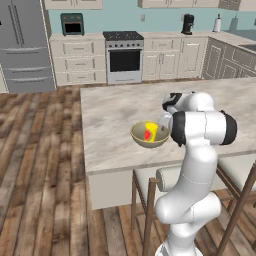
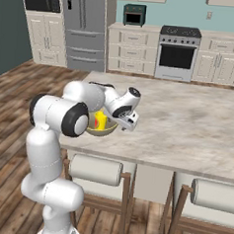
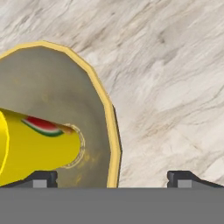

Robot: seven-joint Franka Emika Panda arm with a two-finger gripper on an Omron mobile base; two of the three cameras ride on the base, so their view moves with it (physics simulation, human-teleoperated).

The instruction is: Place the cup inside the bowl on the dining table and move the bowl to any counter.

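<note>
Spanning the scene beneath the gripper (image 3: 112, 176), the dining table (image 1: 115, 107) carries the bowl (image 3: 52, 92), whose rim lies between the spread-apart, empty fingertips; inside it, the cup (image 3: 37, 148) stands upright, its red-and-green patch bearing no readable writing.

No readable text anywhere.
The cup (image 3: 39, 146) bears a red-and-green patch, a picture, not lettering; appliances show no legible brands.

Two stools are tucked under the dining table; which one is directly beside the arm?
The left stool, its pale cushion right beside the arm's lower links; the other stool sits far to the right.
</note>
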